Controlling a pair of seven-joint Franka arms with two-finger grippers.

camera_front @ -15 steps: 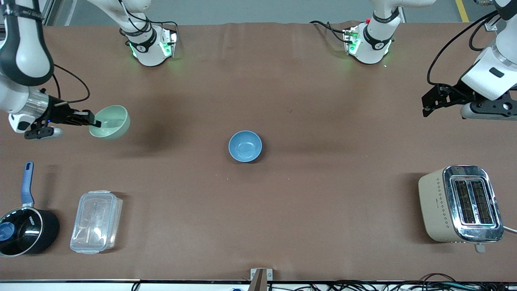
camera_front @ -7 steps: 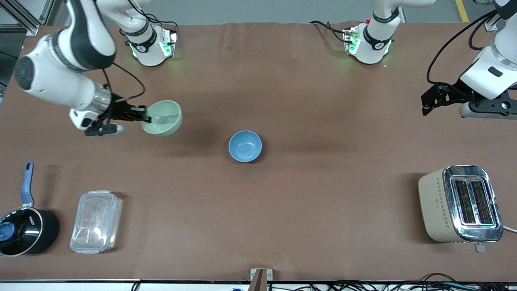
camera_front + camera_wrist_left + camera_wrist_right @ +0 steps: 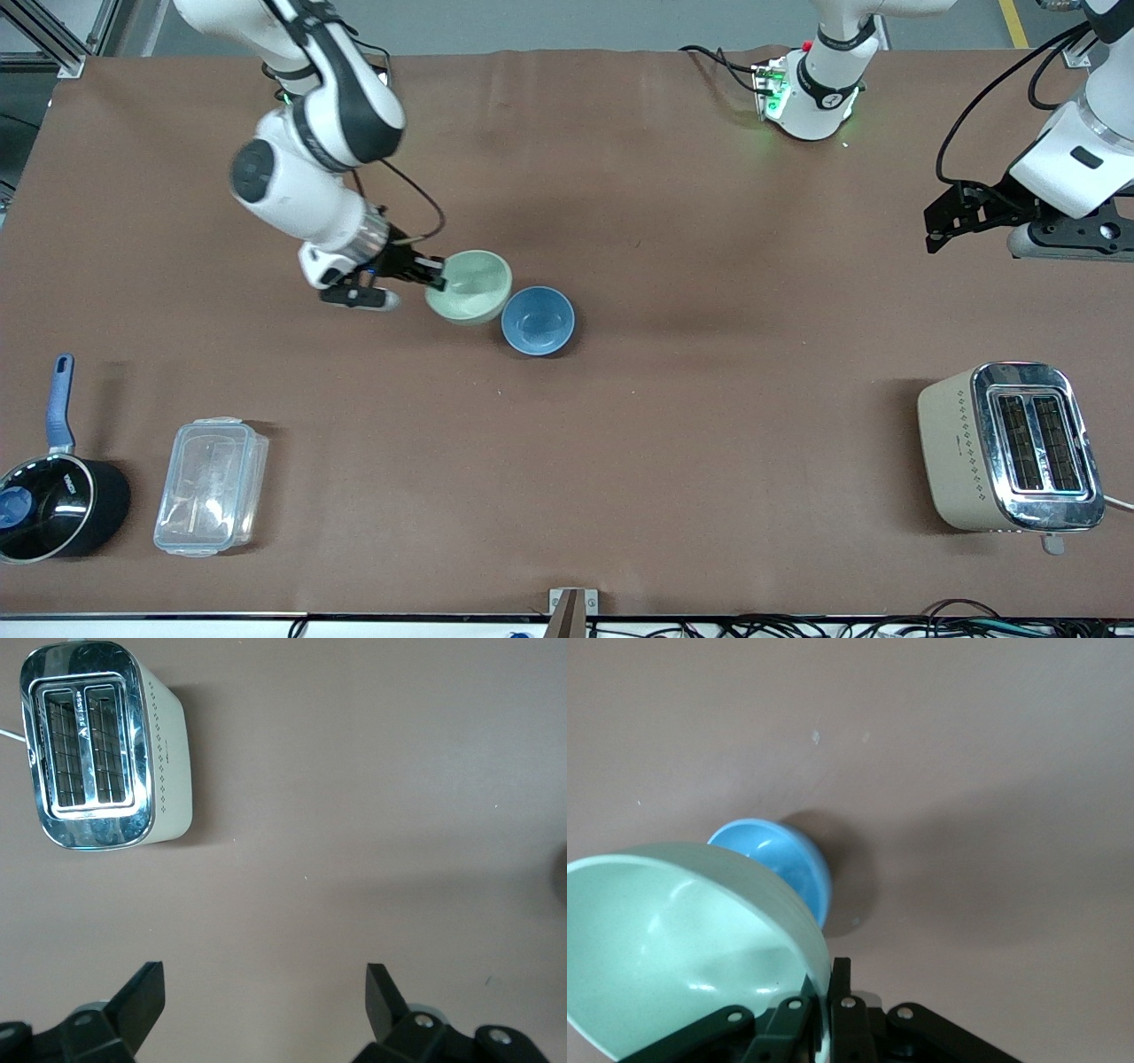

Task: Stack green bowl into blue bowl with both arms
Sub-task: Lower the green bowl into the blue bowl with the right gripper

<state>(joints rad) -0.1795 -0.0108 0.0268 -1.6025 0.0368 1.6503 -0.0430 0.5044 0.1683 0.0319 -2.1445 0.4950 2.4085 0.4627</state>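
Note:
The pale green bowl [image 3: 471, 285] hangs in the air, held by its rim in my right gripper [image 3: 436, 276], which is shut on it. It hovers just beside the sky-blue bowl [image 3: 538, 320], which sits upright at the table's middle. In the right wrist view the green bowl [image 3: 682, 943] fills the near field with my right gripper [image 3: 825, 992] pinching its rim, and the blue bowl [image 3: 784, 870] lies below it. My left gripper [image 3: 941, 226] is open and empty, waiting high over the left arm's end of the table; it shows in the left wrist view [image 3: 264, 997].
A cream toaster [image 3: 1010, 447] stands near the front camera at the left arm's end, also in the left wrist view [image 3: 102, 746]. A clear lidded box [image 3: 211, 486] and a black saucepan with a blue handle [image 3: 55, 496] sit at the right arm's end.
My right arm has carried the green bowl from the right arm's end of the table toward the middle, up beside the blue bowl. The left arm has barely moved.

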